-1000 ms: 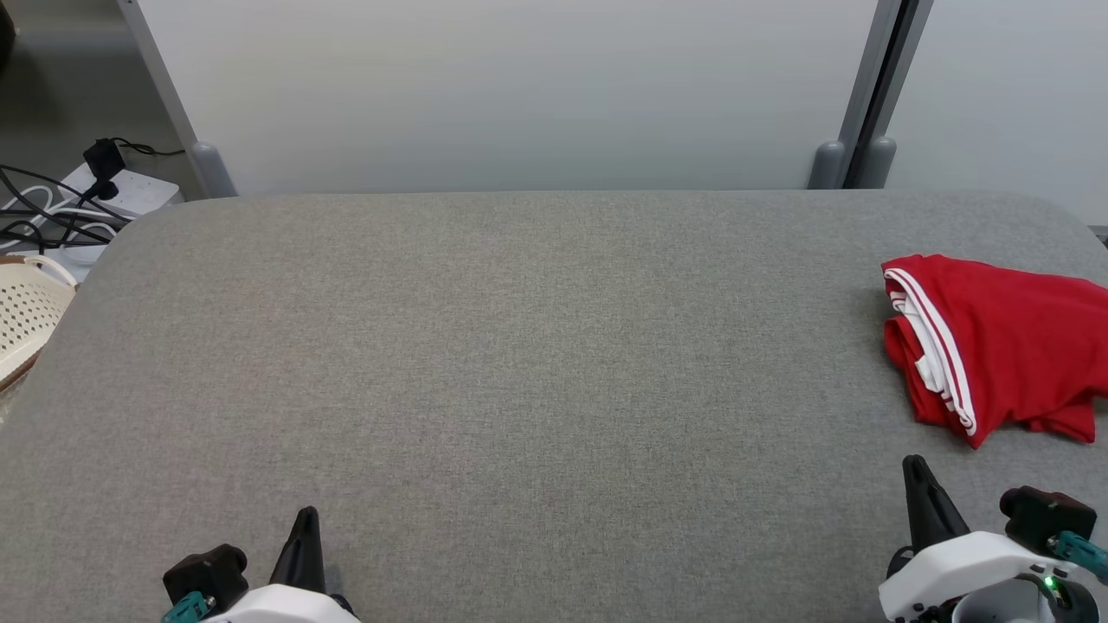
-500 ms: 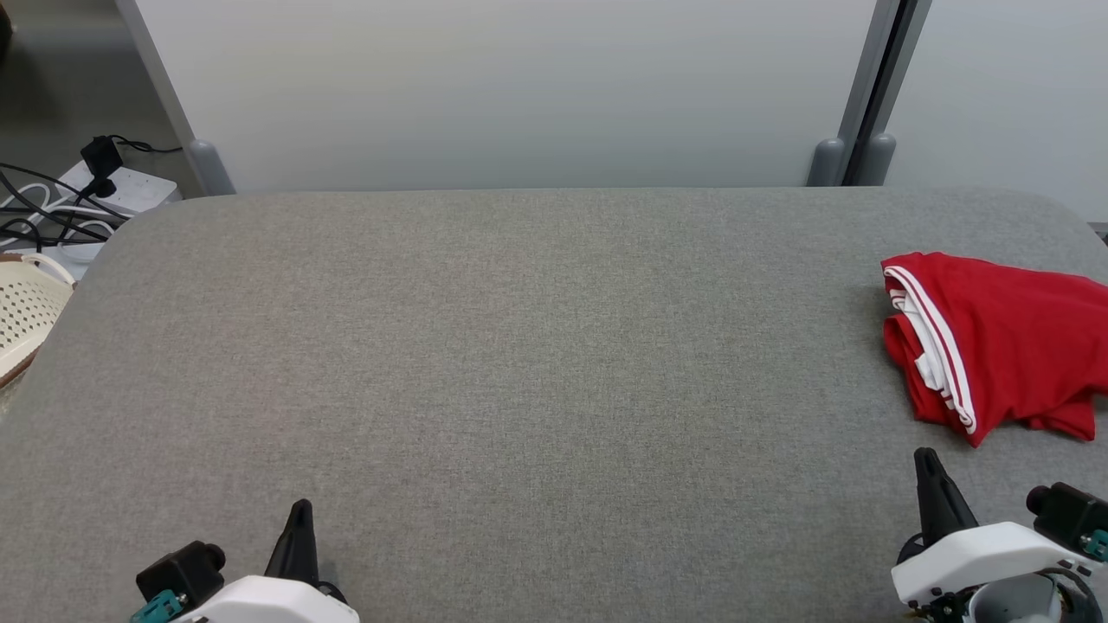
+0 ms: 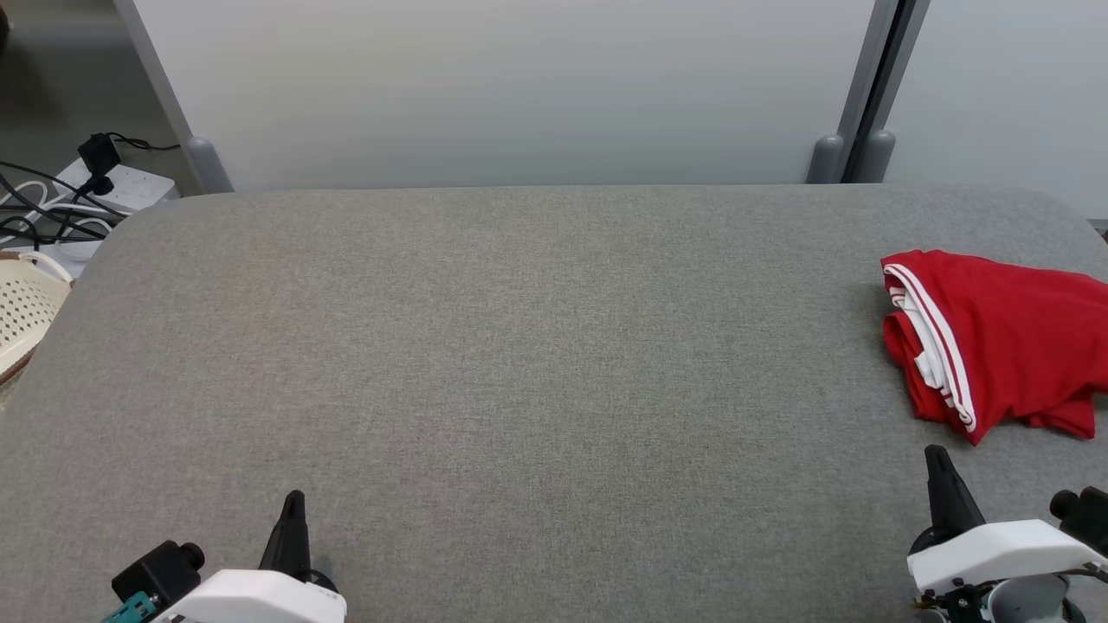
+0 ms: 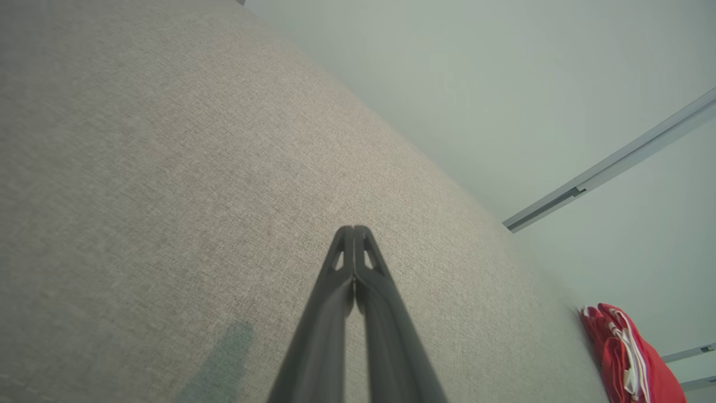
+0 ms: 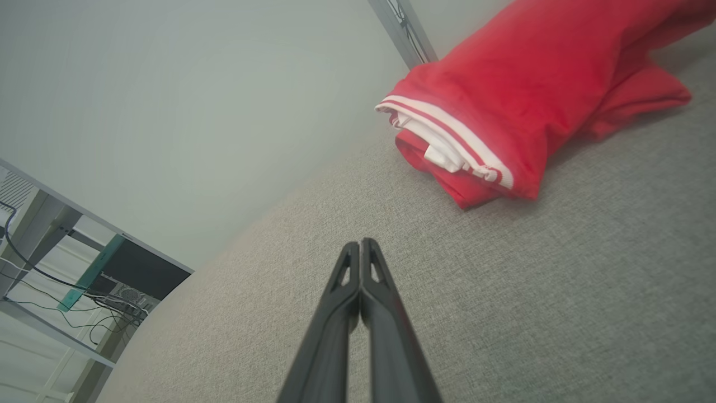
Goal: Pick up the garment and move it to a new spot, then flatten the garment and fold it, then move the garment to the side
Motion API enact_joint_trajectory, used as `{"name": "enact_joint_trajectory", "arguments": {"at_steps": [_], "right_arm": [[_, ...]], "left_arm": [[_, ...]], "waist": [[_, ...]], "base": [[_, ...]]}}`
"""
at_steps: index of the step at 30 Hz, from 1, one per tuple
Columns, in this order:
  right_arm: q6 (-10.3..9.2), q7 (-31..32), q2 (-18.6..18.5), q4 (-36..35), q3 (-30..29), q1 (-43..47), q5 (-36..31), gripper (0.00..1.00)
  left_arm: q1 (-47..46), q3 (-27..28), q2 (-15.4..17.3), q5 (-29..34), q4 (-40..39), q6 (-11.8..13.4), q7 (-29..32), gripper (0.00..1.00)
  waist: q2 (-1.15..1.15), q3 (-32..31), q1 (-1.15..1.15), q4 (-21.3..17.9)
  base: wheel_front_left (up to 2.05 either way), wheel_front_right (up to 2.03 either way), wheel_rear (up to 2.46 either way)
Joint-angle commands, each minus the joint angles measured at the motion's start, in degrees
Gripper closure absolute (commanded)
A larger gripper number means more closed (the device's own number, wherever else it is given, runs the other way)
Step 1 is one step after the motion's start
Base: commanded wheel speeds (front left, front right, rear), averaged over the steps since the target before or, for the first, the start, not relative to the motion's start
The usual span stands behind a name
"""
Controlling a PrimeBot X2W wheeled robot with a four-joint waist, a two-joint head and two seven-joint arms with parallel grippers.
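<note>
The garment [image 3: 1004, 342] is red with white-striped trim, folded into a bundle at the right edge of the grey table [image 3: 519, 346]. It also shows in the right wrist view [image 5: 520, 95] and small at the lower right of the left wrist view [image 4: 626, 358]. My right gripper [image 3: 935, 457] is shut and holds nothing, a short way in front of the garment and apart from it. At the near left, far from the garment, my left gripper [image 3: 295, 502] is shut and holds nothing. In each wrist view the two fingers meet at the tips: left [image 4: 353, 229], right [image 5: 359, 243].
A pale wall panel [image 3: 519, 86] stands behind the table. A cream perforated basket [image 3: 22, 311] sits off the table's left edge. A power strip with cables [image 3: 95, 186] lies on the floor at the far left.
Both grippers have moved slightly up in the head view, the right one also a little to the right. The garment has not moved.
</note>
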Motion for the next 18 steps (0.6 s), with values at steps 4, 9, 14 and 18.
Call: {"name": "enact_joint_trajectory", "arguments": {"at_steps": [4, 9, 14, 18], "right_arm": [[0.01, 1.08, -0.38, -2.58, 0.06, -1.02, 3.84, 1.00], [0.01, 1.91, -0.34, -3.31, -0.23, -0.84, 7.19, 1.00], [0.01, 2.74, -0.29, -4.04, -0.52, -0.67, 10.57, 1.00], [0.01, 3.39, -0.26, -4.61, -0.75, -0.52, 13.23, 1.00]], "left_arm": [[-2.45, 1.31, 0.80, -3.80, -2.46, -0.72, 0.78, 1.00], [-2.48, 1.60, 0.89, -7.08, -3.15, -1.02, 1.62, 1.00], [-2.51, 1.90, 0.98, -10.39, -3.85, -1.33, 2.47, 1.00], [-2.53, 2.14, 1.05, -12.99, -4.40, -1.58, 3.14, 1.00]], "waist": [[0.00, 0.08, -0.01, -0.03], [0.00, 0.16, -0.01, -0.06], [0.00, 0.25, -0.01, -0.09], [0.00, 0.32, -0.01, -0.12]], "base": [[0.00, 0.00, 0.00], [0.00, 0.00, 0.00], [0.00, 0.00, 0.00], [0.00, 0.00, 0.00]]}}
